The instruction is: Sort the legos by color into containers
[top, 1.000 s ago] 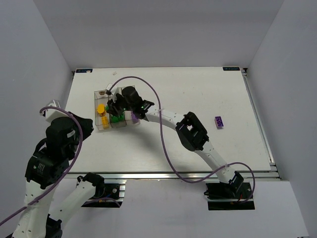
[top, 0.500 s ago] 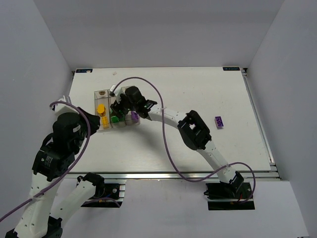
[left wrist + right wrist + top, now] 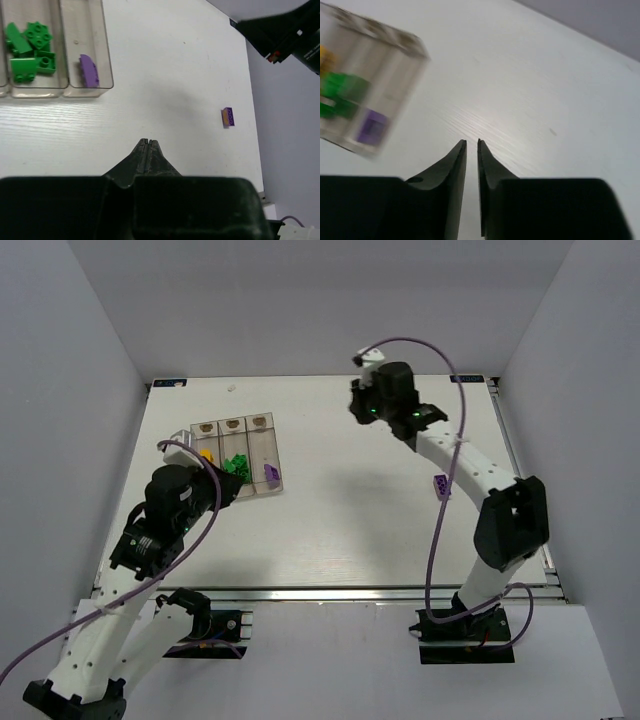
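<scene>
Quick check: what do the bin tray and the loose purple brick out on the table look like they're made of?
Bin tray: clear, glossy rigid plastic, apparently; its contents and the table show through the walls. Loose purple brick: opaque moulded plastic, probably; solid colour, studded top. Its finish is too small to judge.

A white table [image 3: 330, 530] with a faint wood grain fills the enclosure, bounded by plain grey walls [image 3: 90, 330] on three sides. A metal rail [image 3: 330, 593] runs along its near edge, another rail [image 3: 520, 480] down its right side. Small blue-marked labels sit at the far left corner [image 3: 167, 383] and far right corner [image 3: 466, 378].
</scene>
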Controlling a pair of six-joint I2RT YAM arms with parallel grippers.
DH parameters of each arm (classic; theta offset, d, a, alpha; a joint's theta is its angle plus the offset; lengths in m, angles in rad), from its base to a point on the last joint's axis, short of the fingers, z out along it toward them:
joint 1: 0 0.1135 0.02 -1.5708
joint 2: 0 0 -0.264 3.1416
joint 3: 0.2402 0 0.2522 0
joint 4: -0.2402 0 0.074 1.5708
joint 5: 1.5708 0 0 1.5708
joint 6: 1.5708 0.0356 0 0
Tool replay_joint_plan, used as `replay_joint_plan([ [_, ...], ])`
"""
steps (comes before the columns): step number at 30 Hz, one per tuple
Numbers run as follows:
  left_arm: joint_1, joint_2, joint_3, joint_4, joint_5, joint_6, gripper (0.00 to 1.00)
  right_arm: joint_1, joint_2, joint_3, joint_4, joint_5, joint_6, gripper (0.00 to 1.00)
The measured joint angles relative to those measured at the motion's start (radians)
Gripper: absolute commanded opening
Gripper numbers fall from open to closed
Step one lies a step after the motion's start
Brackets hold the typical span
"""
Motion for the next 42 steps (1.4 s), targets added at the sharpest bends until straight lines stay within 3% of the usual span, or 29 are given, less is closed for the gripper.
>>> replay_joint_plan([
  [2, 0.000, 0.017, -0.021, 0.042, 0.035, 0.003, 0.05, -0.080, -0.071, -0.090, -0.062, 0.049, -0.005, 0.48],
  [7, 0.000, 0.068, -0.037, 0.124, 0.085, 0.015, 0.10, -0.243, -0.106, -0.269, -0.273, 0.138, -0.045, 0.89],
  [14, 0.000, 0.112, -0.054, 0.205, 0.130, 0.018, 0.12, -0.399, -0.106, -0.369, -0.406, 0.199, -0.113, 0.89],
  [27, 0.000, 0.080, -0.089, 0.227, 0.131, -0.006, 0.12, -0.520, 0.059, -0.369, -0.407, 0.189, -0.178, 0.63],
  [30, 0.000, 0.063, -0.089, 0.220, 0.116, -0.013, 0.12, -0.534, 0.089, -0.330, -0.418, 0.153, -0.190, 0.40],
  [31, 0.000, 0.056, -0.089, 0.218, 0.111, -0.016, 0.12, -0.537, 0.093, -0.315, -0.424, 0.135, -0.192, 0.22],
  [33, 0.000, 0.042, -0.089, 0.211, 0.106, -0.021, 0.12, -0.539, 0.097, -0.286, -0.430, 0.093, -0.202, 0.01],
  [38, 0.000, 0.008, -0.103, 0.202, 0.070, -0.040, 0.12, -0.528, 0.090, -0.206, -0.451, -0.152, -0.278, 0.00],
  [42, 0.000, -0.002, -0.109, 0.193, 0.045, -0.051, 0.12, -0.435, 0.035, -0.198, -0.411, -0.388, -0.344, 0.00],
])
